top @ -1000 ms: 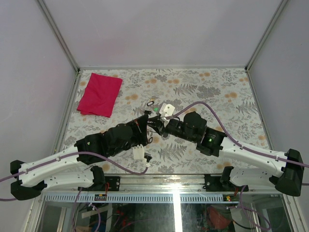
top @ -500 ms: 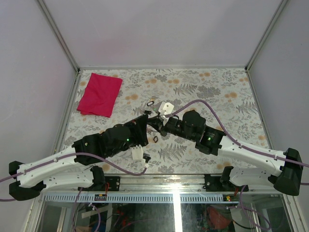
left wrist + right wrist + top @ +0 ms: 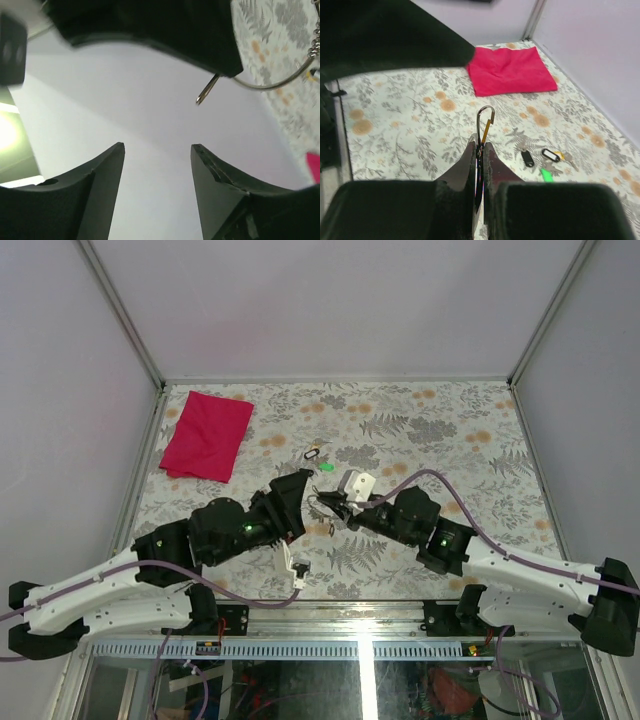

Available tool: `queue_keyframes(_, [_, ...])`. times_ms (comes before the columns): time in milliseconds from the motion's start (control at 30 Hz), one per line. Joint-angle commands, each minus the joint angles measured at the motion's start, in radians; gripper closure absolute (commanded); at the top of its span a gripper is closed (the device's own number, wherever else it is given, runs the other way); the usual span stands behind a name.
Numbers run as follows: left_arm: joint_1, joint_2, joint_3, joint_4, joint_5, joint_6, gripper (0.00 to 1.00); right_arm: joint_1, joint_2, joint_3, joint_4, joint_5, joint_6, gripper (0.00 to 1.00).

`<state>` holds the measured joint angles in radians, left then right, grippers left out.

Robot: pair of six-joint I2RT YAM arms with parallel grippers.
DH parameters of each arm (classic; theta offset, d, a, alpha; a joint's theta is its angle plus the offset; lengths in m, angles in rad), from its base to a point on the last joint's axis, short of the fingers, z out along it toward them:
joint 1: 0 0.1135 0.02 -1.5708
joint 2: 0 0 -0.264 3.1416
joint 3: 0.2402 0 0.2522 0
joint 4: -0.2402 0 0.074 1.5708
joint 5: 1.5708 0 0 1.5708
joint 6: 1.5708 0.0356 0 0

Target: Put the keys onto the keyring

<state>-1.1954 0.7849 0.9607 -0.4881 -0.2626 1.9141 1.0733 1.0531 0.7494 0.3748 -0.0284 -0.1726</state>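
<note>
Your right gripper (image 3: 479, 148) is clenched tight. Its two dark fingers are pressed together on the thin silver wire keyring (image 3: 486, 107), which rises from the fingertips as a narrow loop at the centre of the right wrist view.

Your left gripper (image 3: 157, 147) is released. In the left wrist view its dark fingers (image 3: 100, 170) stand apart at the bottom of the frame, with nothing between them and touching nothing. In the upper right of that view, the keyring's wire curves out from under the dark body of the right gripper. A short straight metal end pokes down and to the left, and smaller silvery loops hang at the right edge.

From overhead, the two grippers face each other closely at the centre of the frame, above the floral-patterned table (image 3: 450, 440).

The small keys (image 3: 550, 154), with black loop-shaped plastic heads and thin metal shafts, lie flat on the table. In the right wrist view they are to the lower right of the keyring, apart from both grippers and not on the ring. One black-headed key lies a little to the left of the others. A tiny bright green piece (image 3: 546, 175) lies just below them. A flat red cloth (image 3: 510, 70) sits at the top centre of that view, well apart from the keys.
</note>
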Motion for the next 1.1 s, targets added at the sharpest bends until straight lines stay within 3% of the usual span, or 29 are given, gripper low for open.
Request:
queue_keyframes(0, [-0.005,-0.045,-0.031,0.095,0.063,-0.255,0.4,-0.003,-0.097,-0.069,0.161,0.076,-0.118,1.0])
queue_keyframes(167, [-0.006,-0.031,-0.016,0.097,0.066,-0.542,0.32,-0.003,-0.177,-0.126,0.155,0.118,-0.194,1.0])
queue_keyframes(400, [-0.005,0.039,0.022,0.128,0.018,-0.928,0.2,-0.003,-0.307,-0.143,0.015,0.183,-0.287,1.0])
queue_keyframes(533, [-0.005,0.066,0.035,0.204,-0.014,-1.184,0.0,-0.003,-0.374,-0.171,-0.03,0.198,-0.374,1.0])
queue_keyframes(700, [-0.005,0.135,0.104,0.215,-0.021,-1.59,0.0,-0.003,-0.425,-0.171,-0.114,0.215,-0.501,1.0])
queue_keyframes(833, [-0.004,0.266,0.192,0.114,-0.054,-1.85,0.0,-0.003,-0.448,-0.167,-0.169,0.244,-0.548,1.0])
queue_keyframes(933, [0.012,0.348,0.251,0.03,-0.057,-1.974,0.0,-0.002,-0.467,-0.164,-0.202,0.25,-0.549,1.0])
queue_keyframes(1067, [0.131,0.385,0.258,0.001,0.104,-2.089,0.0,-0.003,-0.491,-0.163,-0.24,0.256,-0.53,1.0])
